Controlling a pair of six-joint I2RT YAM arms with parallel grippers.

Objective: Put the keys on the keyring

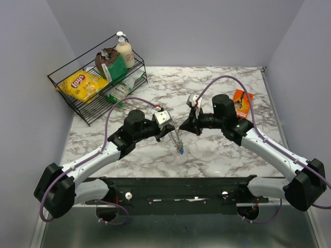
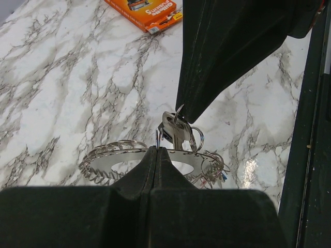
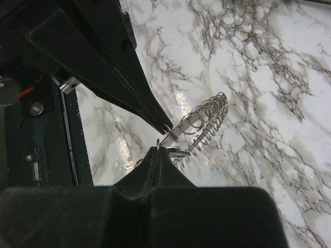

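- Far left, a wire rack is holding a yellow chip bag and a soap bottle.
- My left gripper is clamping shut on the rim of the keyring, which is hanging above the marble table between my two arms.
- The keys are sitting just above the ring's edge, touching it.
- My right gripper is pinching closed on the thin loop at the top of the keys.
- Far right, an orange box is lying flat.
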